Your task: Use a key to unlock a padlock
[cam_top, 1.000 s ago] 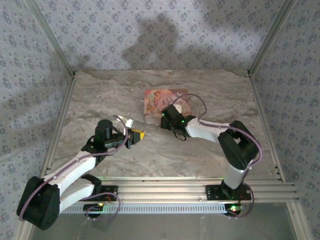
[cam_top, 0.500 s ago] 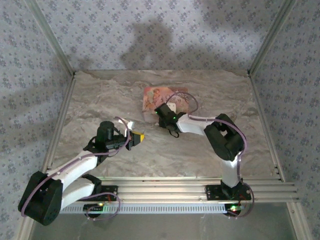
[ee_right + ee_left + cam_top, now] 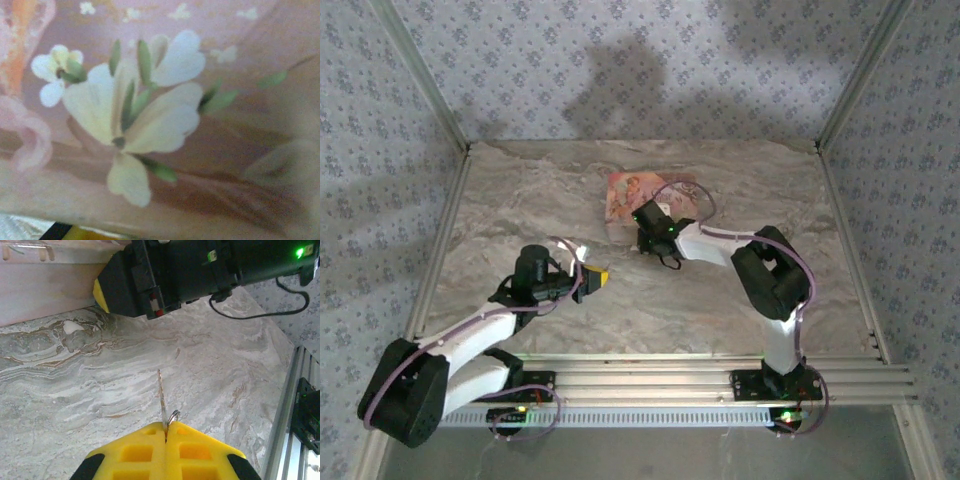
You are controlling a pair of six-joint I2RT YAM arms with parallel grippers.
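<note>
Left pincer (image 3: 165,427) pinches a key (image 3: 161,392) shut; right pincer (image 3: 644,218), jaws obscured against the pink box, state unreadable.

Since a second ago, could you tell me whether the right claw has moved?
Yes: the right claw has edged left and farther over the pink box.

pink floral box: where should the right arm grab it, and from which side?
Probably across the middle of the near edge of the pink floral box, coming from above. It lies flat on the table, so nothing fits under it, and its top looks too broad to span. The side wall at that edge stands free. The right gripper hangs at that near edge.
</note>
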